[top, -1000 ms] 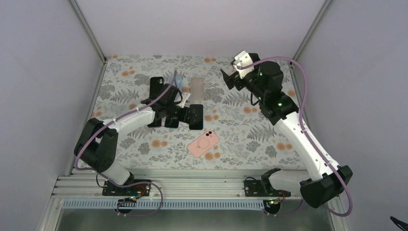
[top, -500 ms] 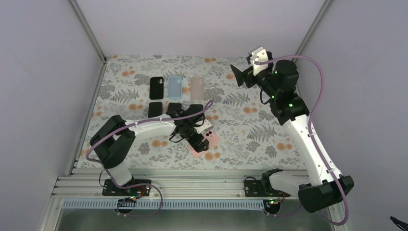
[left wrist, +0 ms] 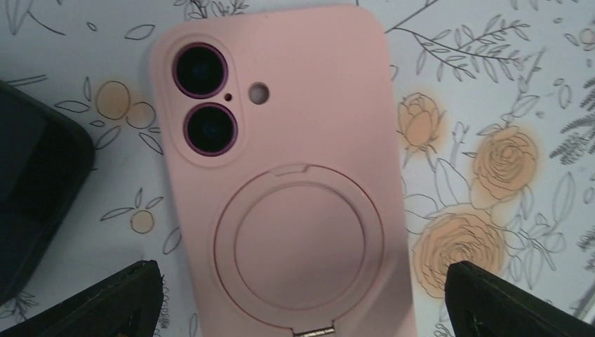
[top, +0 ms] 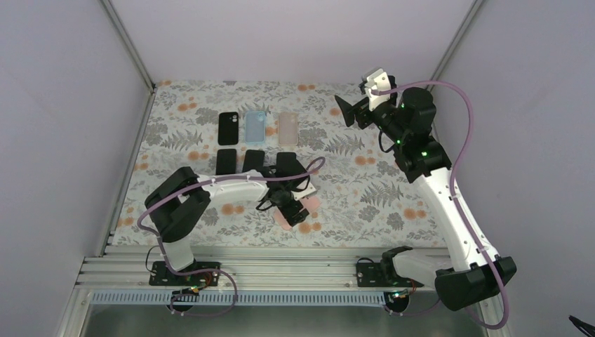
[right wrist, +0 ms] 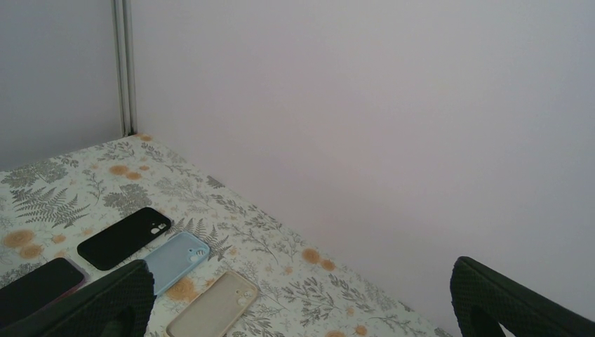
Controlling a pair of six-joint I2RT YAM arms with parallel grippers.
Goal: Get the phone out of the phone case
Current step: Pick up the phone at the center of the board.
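Directly beneath the left gripper (left wrist: 302, 298), between its two fingers, lies the pink phone case (left wrist: 281, 175). It is flat on the floral table cloth (left wrist: 491, 84) with its back up. Two lenses show in the camera cut-out at the end farthest from the wrist, so the phone appears to be inside it, and the ring stand sits closest to the palm. The jaws stand wide and hold nothing. That spread looks chosen to straddle the case across its width, one finger outside each long edge, because a case lying flat offers only its sides to grip. The case runs nearly straight out from the hand, slightly skewed, and both fingertips seem to hover just clear of its edges. A black phone (left wrist: 31, 189) lies just beyond the outer side of one finger, close enough that a careless descent could nudge it. The right gripper (right wrist: 302, 302) is held high and well away from the case, equally wide and empty. It faces the back wall above a row of spare cases (right wrist: 186, 260), probably parked there to keep out of the left arm's way until a second grip is wanted.
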